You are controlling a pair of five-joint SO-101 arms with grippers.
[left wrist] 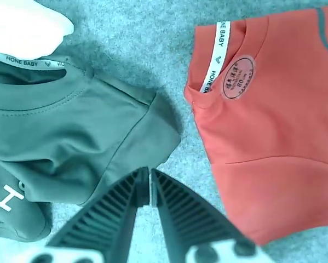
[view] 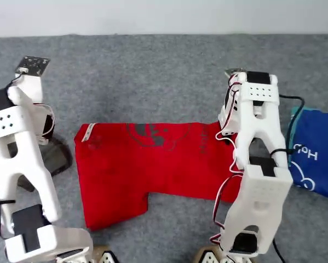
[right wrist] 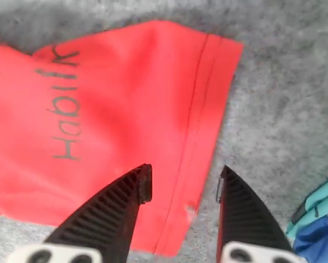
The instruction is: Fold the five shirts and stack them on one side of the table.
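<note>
High view has the red shirt (view: 153, 164) folded in half lengthwise across the middle of the grey desk (view: 169, 71), neck to the left arm's (view: 16, 159) side, hem under the right arm (view: 257, 164), one sleeve (view: 114, 211) sticking out toward the arm bases; a blue shirt (view: 317, 153) lies crumpled at the right edge, well apart from the red one, and a dark shirt (view: 57, 156) sits bunched just beside the red collar (view: 88, 133).

Right wrist view puts the right jaws partly open and empty, poised over the stitched hem corner (right wrist: 207, 109); left wrist view shows the left jaws pressed almost together, holding nothing, above the bare strip between the dark shirt and the red neckline.

Folding of this shirt looks partly done, and no stack is visible yet.

By my judgement the fabric is thin, light knit; it should be limp, sagging and trailing once lifted, and dragging on the felt-like desk instead of sliding; a pinch in mid-panel would probably take just the top layer; the double-stitched hem corner and the banded collar or shoulder seam are firmer, so those are the places to grip, catching all the layers at once.
</note>
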